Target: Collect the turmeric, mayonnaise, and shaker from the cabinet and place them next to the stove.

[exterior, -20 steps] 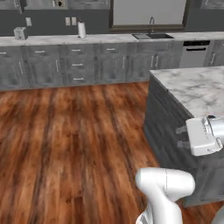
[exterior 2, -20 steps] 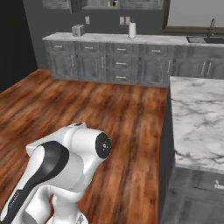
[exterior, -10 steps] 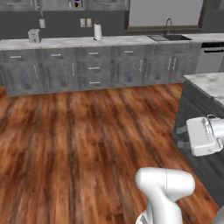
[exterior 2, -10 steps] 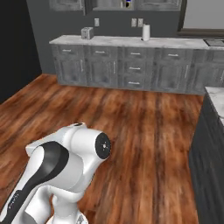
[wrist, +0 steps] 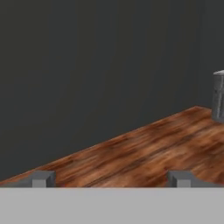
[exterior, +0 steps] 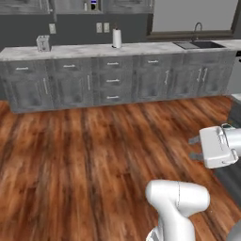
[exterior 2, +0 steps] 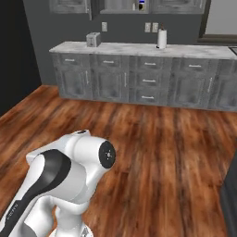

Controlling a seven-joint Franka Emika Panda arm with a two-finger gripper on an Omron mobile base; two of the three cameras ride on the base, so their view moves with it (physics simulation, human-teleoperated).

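Observation:
High on the back wall, the dark grey cabinet (exterior: 70,5) (exterior 2: 118,4) seems to stand open, its door edge-on at the left. Inside it a small jar with blue on it (exterior: 93,4) (exterior 2: 141,5) may be the mayonnaise; it is too small to tell. A small pale item beside it may be the shaker; the turmeric can't be made out, and the stove is out of view. My gripper (exterior: 192,147) hangs at the right over the wooden floor, far from the cabinet, pointing left. It is open with nothing between its fingers. In the hand view the gripper (wrist: 111,179) faces a dark wall and floor.
A long marble counter (exterior: 141,49) (exterior 2: 194,51) over grey drawers runs along the back wall. On it stand a toaster (exterior: 43,43) (exterior 2: 93,39) and a white paper-towel roll (exterior: 116,38) (exterior 2: 162,38), with a sink (exterior: 197,44) at the right. A dark island edge (exterior: 233,176) lies beside the arm.
The base has driven, so the whole scene has shifted right: the marble island has slid almost out of view and the back counter looks nearer. The arm holds the same pose.

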